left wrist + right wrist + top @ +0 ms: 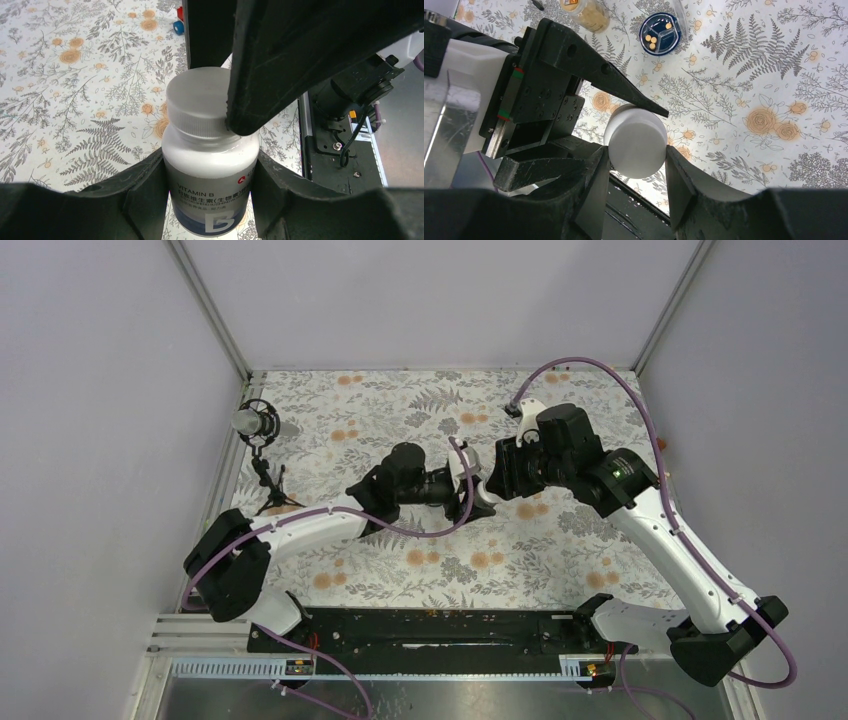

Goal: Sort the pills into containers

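My left gripper (pixel 209 175) is shut on the body of a white Vitamin B bottle (pixel 210 155) with a blue-banded label, held above the floral table. Its white ribbed cap (pixel 636 145) sits between the pads of my right gripper (pixel 636 160), which is shut on it from both sides. In the top view the two grippers (pixel 462 495) (pixel 492 485) meet at the table's middle. An amber bottle (pixel 591 14) full of pale pills lies at the top of the right wrist view. Beside it, a dark blue round divided case (pixel 674 25) holds several orange pills (pixel 655 40).
A microphone on a small tripod (pixel 258 425) stands at the left edge of the table. A red and blue toy piece (pixel 178 22) lies on the cloth beyond the bottle. A black rail (pixel 430 625) runs along the near edge between the arm bases.
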Available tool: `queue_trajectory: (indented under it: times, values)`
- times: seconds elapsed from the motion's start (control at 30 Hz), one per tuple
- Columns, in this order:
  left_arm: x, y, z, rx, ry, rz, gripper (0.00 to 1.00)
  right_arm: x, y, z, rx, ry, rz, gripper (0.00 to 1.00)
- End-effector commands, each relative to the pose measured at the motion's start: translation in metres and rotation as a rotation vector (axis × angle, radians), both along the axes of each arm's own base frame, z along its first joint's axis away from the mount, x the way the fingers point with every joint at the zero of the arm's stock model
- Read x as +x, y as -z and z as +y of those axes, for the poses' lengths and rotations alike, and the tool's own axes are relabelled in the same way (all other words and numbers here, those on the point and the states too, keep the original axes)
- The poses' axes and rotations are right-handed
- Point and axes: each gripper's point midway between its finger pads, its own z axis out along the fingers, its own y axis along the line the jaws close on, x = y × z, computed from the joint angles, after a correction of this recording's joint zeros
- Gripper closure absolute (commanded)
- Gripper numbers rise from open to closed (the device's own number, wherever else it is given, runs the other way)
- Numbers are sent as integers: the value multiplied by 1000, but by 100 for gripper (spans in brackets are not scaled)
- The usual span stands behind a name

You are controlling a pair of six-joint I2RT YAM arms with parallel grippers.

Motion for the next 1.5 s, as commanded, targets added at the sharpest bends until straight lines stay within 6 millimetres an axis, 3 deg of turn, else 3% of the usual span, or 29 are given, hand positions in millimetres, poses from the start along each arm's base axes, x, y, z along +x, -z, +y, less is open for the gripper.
queue_trajectory:
  times: [0.0, 0.17, 0.33, 0.53, 0.67, 0.97, 1.23, 1.47]
  values:
    - [9, -35, -9, -44, -21, -23, 100, -6, -6, 15, 52, -92, -29, 66]
    - [4, -49, -13, -75, 6, 11, 100, -4, 10, 12, 26, -75, -12, 66]
    - [-1, -57, -10, -143, 19, -65, 100, 1, 22, 14, 58, 27, 42, 66]
    - [6, -57, -8, -178, -39, -144, 100, 3, 20, 25, 219, 219, 168, 68]
    - [11, -58, -9, -202, -76, -123, 100, 6, 16, 23, 271, 287, 163, 70]
    - [21, -54, -10, -172, -138, -117, 100, 11, 22, 20, 233, 314, 172, 70]
    - [11, -37, -14, -73, -30, -182, 100, 9, 18, 31, 191, 158, 101, 69]
    - [8, -52, -23, -108, -8, -110, 100, 2, 26, 28, 147, 62, 58, 69]
